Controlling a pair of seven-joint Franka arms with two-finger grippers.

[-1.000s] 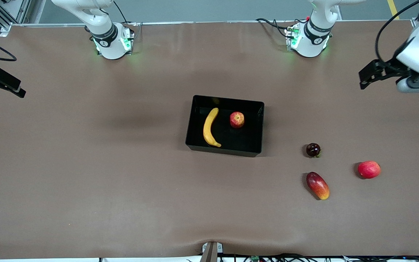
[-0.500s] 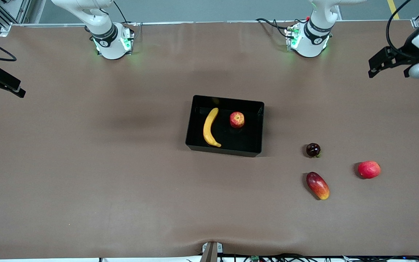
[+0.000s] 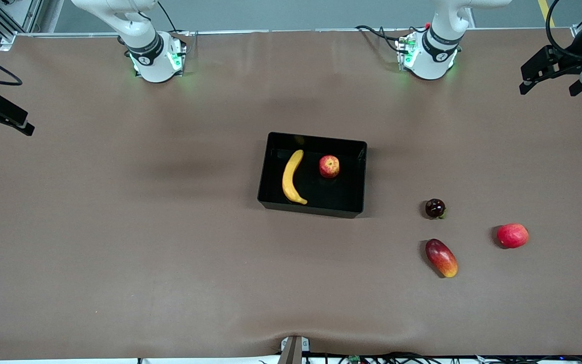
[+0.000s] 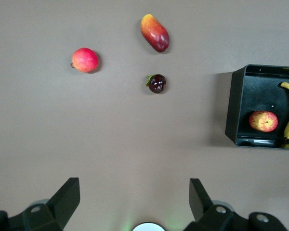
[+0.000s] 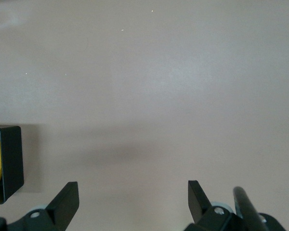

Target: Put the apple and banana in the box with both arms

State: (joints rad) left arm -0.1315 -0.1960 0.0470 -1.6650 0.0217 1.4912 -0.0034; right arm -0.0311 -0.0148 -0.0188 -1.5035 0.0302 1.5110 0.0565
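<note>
Left gripper (image 3: 548,76) and right gripper (image 3: 0,119) spread wide, empty, parked over table ends; apple (image 3: 329,166) beside banana (image 3: 292,177) inside box (image 3: 356,210); little risk left, barring a stray return sweep clipping its wall.

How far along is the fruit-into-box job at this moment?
It looks partly done: the banana and apple both lie inside the box. Nothing is in hand: the left gripper and right gripper are open and empty over the table's ends. Three fruits remain outside the box.
</note>
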